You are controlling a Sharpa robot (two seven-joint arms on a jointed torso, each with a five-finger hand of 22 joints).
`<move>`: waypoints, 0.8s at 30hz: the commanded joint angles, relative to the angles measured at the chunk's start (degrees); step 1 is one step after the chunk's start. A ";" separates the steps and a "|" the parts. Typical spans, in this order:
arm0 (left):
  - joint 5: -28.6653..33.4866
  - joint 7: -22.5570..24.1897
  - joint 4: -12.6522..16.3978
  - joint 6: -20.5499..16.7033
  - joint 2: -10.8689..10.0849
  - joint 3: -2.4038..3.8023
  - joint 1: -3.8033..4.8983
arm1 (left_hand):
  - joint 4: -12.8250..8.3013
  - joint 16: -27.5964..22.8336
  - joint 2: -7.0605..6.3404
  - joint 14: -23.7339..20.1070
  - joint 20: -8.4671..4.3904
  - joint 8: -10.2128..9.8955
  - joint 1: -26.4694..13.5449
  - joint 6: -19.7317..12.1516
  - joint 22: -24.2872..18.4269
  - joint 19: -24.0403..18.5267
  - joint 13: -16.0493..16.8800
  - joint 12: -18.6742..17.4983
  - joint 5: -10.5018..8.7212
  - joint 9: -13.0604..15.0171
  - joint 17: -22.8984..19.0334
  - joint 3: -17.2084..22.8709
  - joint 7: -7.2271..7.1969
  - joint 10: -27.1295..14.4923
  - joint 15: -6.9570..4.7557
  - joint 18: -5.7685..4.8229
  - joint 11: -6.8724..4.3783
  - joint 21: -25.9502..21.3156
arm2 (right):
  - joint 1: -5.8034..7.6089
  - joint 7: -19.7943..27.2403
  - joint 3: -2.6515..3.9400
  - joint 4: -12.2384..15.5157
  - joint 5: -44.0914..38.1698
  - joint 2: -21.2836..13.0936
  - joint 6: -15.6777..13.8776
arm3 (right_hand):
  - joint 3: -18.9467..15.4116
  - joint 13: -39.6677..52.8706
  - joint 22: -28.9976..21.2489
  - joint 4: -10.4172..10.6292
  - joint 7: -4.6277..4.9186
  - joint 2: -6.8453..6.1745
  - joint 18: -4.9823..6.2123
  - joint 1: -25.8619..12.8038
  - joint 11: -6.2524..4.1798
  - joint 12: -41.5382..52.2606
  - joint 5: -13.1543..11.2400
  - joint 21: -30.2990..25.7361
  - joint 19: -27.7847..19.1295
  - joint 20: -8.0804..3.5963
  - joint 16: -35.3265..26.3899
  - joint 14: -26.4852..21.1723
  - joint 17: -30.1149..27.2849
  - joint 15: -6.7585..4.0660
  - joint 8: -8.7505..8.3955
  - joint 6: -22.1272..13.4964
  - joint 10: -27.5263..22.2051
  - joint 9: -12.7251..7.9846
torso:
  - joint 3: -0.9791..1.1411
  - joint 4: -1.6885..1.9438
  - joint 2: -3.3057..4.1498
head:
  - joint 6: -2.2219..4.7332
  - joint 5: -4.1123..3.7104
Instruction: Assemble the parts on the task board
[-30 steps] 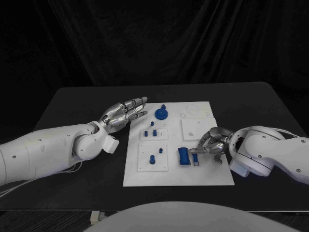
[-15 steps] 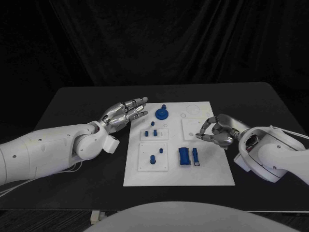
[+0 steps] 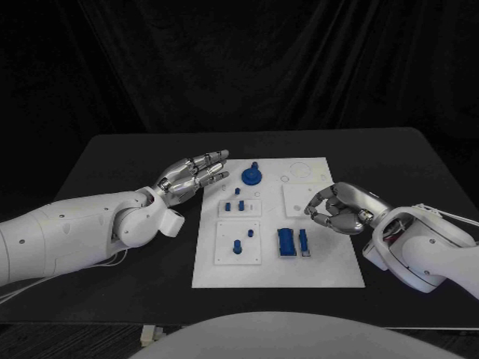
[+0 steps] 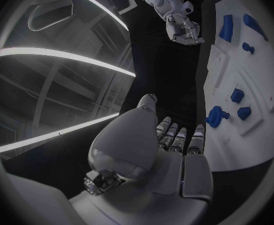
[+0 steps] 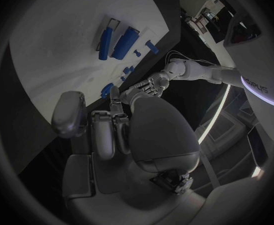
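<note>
So the white task board [image 3: 278, 273] sits in the middle of the black table [image 3: 110, 161], long side running from the robot's edge to the far edge, with bare tabletop all around it and wider strips along the left and right sides. The left hand [image 3: 193, 173] hangs over that left strip just beside the board's far left corner, turned on its side, fingers stretched out, holding nothing. The right hand [image 3: 342, 208] is at the board's right edge about halfway along, fingers curled in; there is nothing in them. On the board, the two long blue bars [image 3: 293, 242] lie side by side near the right edge, long axes pointing from near edge to far edge. A round blue knob [image 3: 251, 176] stands near the far edge, small blue pegs [image 3: 234, 205] stand upright in a recessed plate behind two pegs closer to the near edge. Black curtain [image 3: 251, 67] hangs behind the table.
</note>
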 commanded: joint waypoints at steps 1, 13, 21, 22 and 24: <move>0.40 0.96 0.16 0.16 0.02 0.06 -0.07 | -0.28 -0.08 0.09 0.09 0.22 0.40 0.66 0.45 0.05 -0.05 0.07 0.35 0.39 0.07 -0.02 -0.02 0.78 0.05 0.18 0.66 0.44 0.29 | -0.63 1.38 0.03 -0.43 -1.37 0.12 1.57 | 0.04 15.08 9.67 0.89 0.32 -0.92 -0.76 -2.47 -0.30 0.14 0.90 2.99 1.69 0.02 0.76 5.27 11.95 -0.19 -1.23 0.45 5.97 -0.67 | -0.01 -0.05 -0.04 | 0.00 -0.09; 0.40 1.09 0.13 0.23 0.18 0.06 -0.07 | -0.32 -0.09 0.08 0.08 0.23 0.42 0.68 0.47 0.01 -0.06 0.06 0.32 0.41 0.07 -0.02 0.01 0.79 0.06 0.19 0.66 0.46 0.27 | -1.64 0.86 0.02 -1.55 -1.40 0.83 2.11 | -1.38 15.08 9.83 1.20 -0.43 3.17 -0.86 -19.59 -0.80 0.14 -8.44 5.38 1.40 0.00 1.02 5.37 12.27 -0.51 -4.50 4.03 5.97 -2.41 | -0.02 0.01 0.00 | 0.00 -0.61; 0.40 1.02 0.15 0.20 0.06 0.06 -0.07 | -0.36 -0.07 0.08 0.09 0.23 0.42 0.70 0.47 0.03 -0.05 0.06 0.34 0.43 0.07 -0.02 0.03 0.80 0.07 0.19 0.66 0.48 0.28 | -1.83 0.94 0.02 -1.55 -1.40 0.94 2.30 | -1.29 15.08 9.66 1.09 -0.54 3.37 -0.74 -20.99 -0.89 0.14 -10.40 4.89 1.06 -0.05 0.75 5.24 11.76 -0.57 -5.02 4.58 5.97 -2.55 | -0.01 0.01 0.01 | 0.00 -0.45; 0.40 1.01 0.14 0.20 0.06 0.06 -0.07 | -0.36 -0.07 0.08 0.09 0.23 0.42 0.70 0.47 0.03 -0.05 0.06 0.34 0.43 0.07 -0.02 0.03 0.80 0.07 0.19 0.66 0.48 0.28 | -1.84 0.88 0.02 -1.55 -1.40 0.95 2.46 | -1.26 15.08 9.65 1.12 -0.55 3.42 -0.73 -21.15 -0.89 0.14 -10.75 4.87 1.01 -0.05 0.73 5.22 11.71 -0.57 -5.09 4.67 5.97 -2.57 | -0.01 0.00 0.02 | 0.00 -0.44; 0.40 1.00 0.12 0.23 0.06 0.06 -0.07 | -0.36 -0.07 0.08 0.09 0.23 0.42 0.70 0.47 0.03 -0.05 0.06 0.34 0.43 0.07 -0.02 0.03 0.80 0.07 0.19 0.66 0.48 0.28 | -1.87 0.74 0.02 -1.61 -1.33 1.00 2.91 | -1.17 15.08 9.55 1.19 -0.56 4.12 -0.66 -22.11 -0.89 0.14 -11.28 4.51 0.80 -0.04 0.58 5.14 11.43 -0.56 -5.26 4.95 5.97 -2.59 | -0.01 0.01 0.02 | 0.00 -0.45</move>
